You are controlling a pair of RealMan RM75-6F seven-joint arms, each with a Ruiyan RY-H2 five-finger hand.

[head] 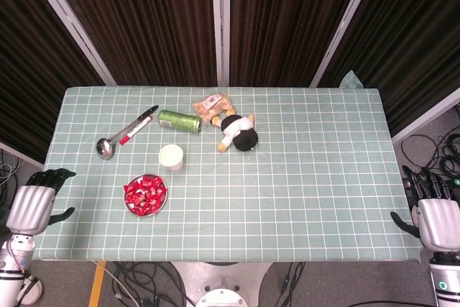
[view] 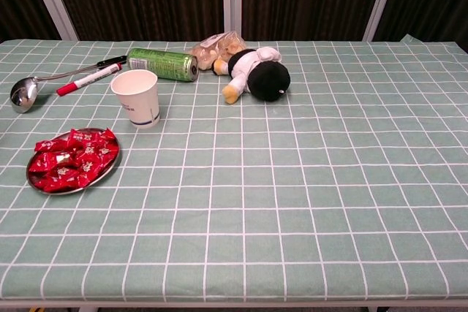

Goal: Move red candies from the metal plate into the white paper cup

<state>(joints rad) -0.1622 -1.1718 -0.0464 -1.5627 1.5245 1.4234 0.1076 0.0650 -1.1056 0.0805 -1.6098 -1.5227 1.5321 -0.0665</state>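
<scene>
Near the table's front-left corner, the metal plate (head: 146,195) holds its heap of red candies (view: 72,158), with the white paper cup (view: 136,97) upright just behind it, seemingly empty. Nothing looks transferred yet. The left hand (head: 33,205) and right hand (head: 434,215) hang off the table's side edges, fingers apart, holding nothing.
</scene>
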